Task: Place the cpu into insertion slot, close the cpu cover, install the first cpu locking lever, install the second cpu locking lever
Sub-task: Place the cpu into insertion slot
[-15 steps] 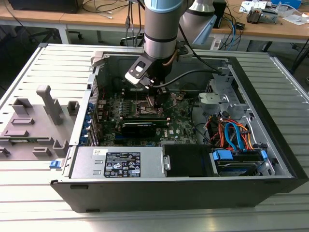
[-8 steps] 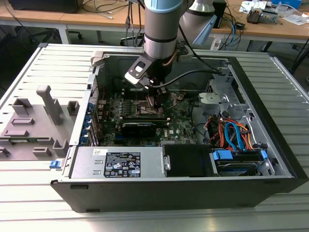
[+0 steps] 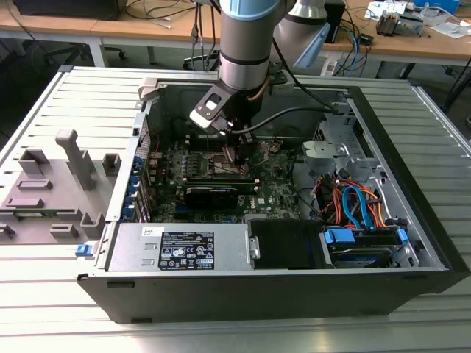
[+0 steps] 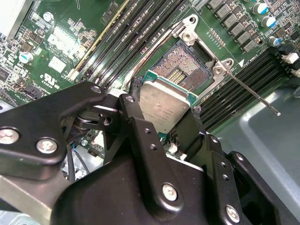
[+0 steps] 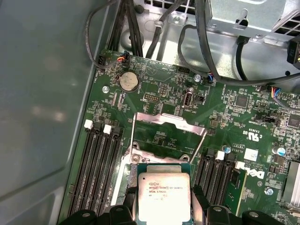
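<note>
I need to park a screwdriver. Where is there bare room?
Bare slatted table along the case's near wall, and behind the grey fixture at the exterior view's left. Crowded: cables inside the case, and the hand holding the cpu over the motherboard.

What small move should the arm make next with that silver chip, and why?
Probably ease the cpu across until it sits squarely over the open socket. The gripper is shut on it, the cpu cover stands swung open, and in the second wrist view bare socket contacts show past the chip's edge, so it seems not yet lined up.
</note>
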Action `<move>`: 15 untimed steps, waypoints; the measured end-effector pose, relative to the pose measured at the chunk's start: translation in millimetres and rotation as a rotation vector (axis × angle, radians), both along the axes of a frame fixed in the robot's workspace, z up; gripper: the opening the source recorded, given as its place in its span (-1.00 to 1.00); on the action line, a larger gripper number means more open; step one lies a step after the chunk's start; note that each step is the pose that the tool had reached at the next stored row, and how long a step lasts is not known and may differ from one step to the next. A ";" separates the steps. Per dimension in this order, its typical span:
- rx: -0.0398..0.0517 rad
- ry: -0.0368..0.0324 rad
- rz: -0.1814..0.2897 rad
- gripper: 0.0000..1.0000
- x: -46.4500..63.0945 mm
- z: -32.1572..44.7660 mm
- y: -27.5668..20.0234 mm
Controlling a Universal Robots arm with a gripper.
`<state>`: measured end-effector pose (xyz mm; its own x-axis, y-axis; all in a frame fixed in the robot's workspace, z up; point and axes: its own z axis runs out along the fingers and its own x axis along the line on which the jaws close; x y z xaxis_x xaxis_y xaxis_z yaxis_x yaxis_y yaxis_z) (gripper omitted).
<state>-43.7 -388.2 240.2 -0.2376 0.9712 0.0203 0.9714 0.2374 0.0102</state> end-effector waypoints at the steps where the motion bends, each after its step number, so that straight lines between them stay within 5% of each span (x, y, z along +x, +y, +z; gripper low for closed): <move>1: 0.0000 0.0000 -0.001 0.09 0.0 0.0 0.0; 15: 0.0000 0.0000 -0.025 0.09 0.0 -1.3 0.0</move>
